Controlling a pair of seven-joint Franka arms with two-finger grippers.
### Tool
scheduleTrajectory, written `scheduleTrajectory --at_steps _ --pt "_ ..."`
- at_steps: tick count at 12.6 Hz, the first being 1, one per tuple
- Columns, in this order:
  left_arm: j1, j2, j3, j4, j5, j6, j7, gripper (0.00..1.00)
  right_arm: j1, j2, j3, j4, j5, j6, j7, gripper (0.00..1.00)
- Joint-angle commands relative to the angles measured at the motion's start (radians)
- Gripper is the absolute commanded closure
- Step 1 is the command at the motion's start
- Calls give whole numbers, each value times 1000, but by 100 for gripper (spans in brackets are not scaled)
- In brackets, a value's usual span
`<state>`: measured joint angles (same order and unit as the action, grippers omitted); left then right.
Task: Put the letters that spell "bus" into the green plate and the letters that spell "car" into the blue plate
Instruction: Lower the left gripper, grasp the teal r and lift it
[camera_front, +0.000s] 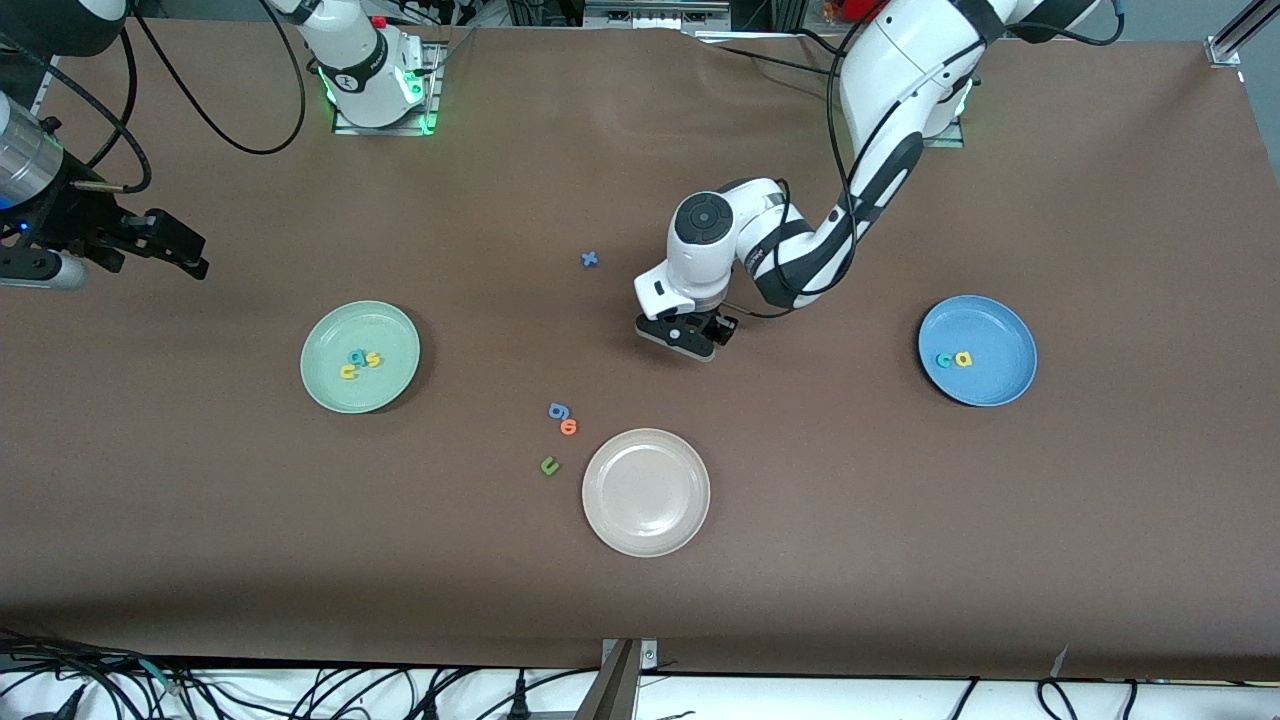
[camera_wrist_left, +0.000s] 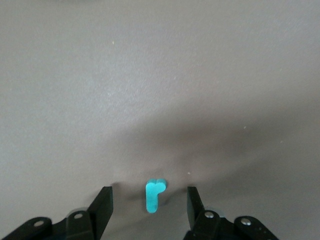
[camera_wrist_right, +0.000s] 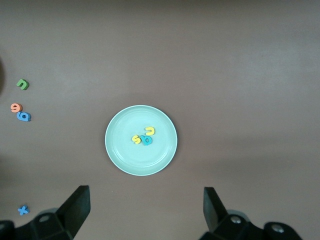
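The green plate (camera_front: 388, 328) (camera_wrist_right: 122, 150) holds the teal "b" (camera_front: 356, 356) (camera_wrist_right: 146, 141), yellow "s" (camera_front: 372, 360) (camera_wrist_right: 136, 139) and yellow "u" (camera_front: 348, 372) (camera_wrist_right: 149, 131). Toward the left arm's end, the blue plate (camera_front: 992, 322) holds the teal "c" (camera_front: 944, 360) and yellow "a" (camera_front: 963, 358). My left gripper (camera_front: 688, 338) (camera_wrist_left: 149, 193) is low over the table's middle and open. The teal "r" (camera_wrist_left: 154, 195) lies flat between its fingers, untouched, and is hidden in the front view. My right gripper (camera_front: 185, 248) (camera_wrist_right: 145, 193) waits open at the right arm's end, high above the table.
A beige-white plate (camera_front: 646, 530) sits nearer the front camera than the left gripper. Beside it lie a blue "g" (camera_front: 559, 410) (camera_wrist_right: 23, 116), an orange "e" (camera_front: 569, 427) (camera_wrist_right: 16, 107) and a green "u" (camera_front: 549, 465) (camera_wrist_right: 22, 84). A blue "x" (camera_front: 589, 259) (camera_wrist_right: 22, 210) lies toward the bases.
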<state>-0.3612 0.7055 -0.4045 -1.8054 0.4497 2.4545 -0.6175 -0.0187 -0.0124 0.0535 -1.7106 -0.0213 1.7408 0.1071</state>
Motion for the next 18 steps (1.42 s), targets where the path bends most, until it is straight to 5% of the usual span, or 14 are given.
scheduleTrajectory --at_steps 1,7,8,10,11,15,18 --pt "-15 26 18 29 29 12 13 32 2 12 2 28 -2 -21 -4 0" --pt "-15 28 18 26 30 12 13 38 2 12 2 28 0 -21 -3 0" --pt "-15 28 18 26 30 12 13 45 2 12 2 28 0 -21 -3 0" --pt "-15 28 20 26 30 12 13 82 2 14 2 28 0 -21 -3 0" --pt "-15 28 26 26 29 12 13 92 2 14 0 28 1 -21 -3 0" --pt "-10 17 39 24 21 14 47 100 2 16 0 28 1 -21 -3 0" --pt "46 -47 82 -8 -95 6 284 100 2 16 0 28 1 -21 -3 0"
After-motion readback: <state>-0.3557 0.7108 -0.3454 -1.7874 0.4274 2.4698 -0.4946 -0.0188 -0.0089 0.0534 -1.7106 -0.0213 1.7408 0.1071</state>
